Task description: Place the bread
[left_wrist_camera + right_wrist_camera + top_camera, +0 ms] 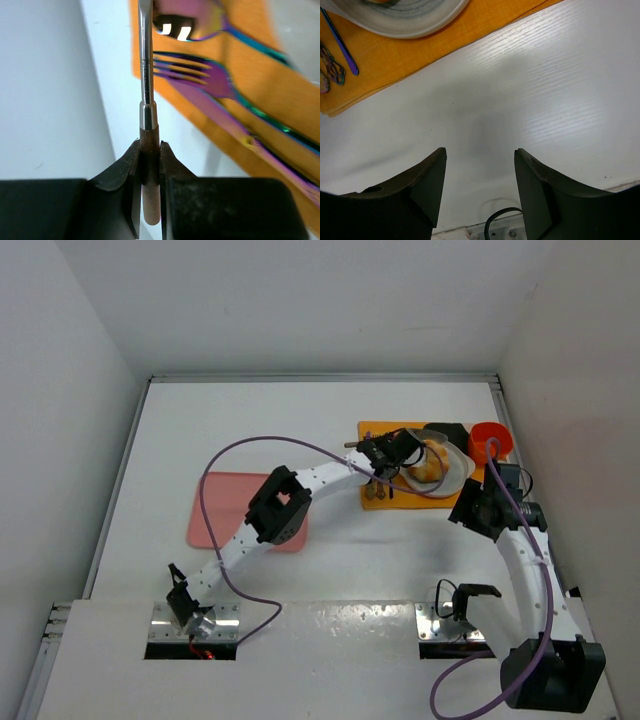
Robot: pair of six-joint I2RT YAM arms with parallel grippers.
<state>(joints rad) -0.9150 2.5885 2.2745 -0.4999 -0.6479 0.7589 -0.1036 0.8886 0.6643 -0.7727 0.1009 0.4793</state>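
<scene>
The left gripper (150,165) is pinched tight on a thin tool (145,75), a steel shaft with a brownish handle end clamped between the two black fingers (122,175); in the left wrist view the shaft runs straight up from the grip toward the orange mat (260,75). On that mat lies an iridescent fork (200,75) (purple and teal, lying between a spoon and a knife), its tines just right of the shaft. From above, the left arm reaches from its base across the table (250,420), over the edge of the pink tray (215,510), to the mat (385,430), with the gripper (385,452) at the left side of a pale plate (455,465). The bread (430,468) sits on that plate, golden-yellow, just right of the left gripper; whether the tool touches it cannot be told. Beyond the plate stand a black object (445,430) and a red cup (488,437). The right gripper (480,185) hangs with its fingers (427,185) spread apart and nothing between them, over bare white table (545,100), near the mat's corner (420,45) and the plate's rim (405,27). In the overhead view it (480,508) sits just below and to the right of the plate.
</scene>
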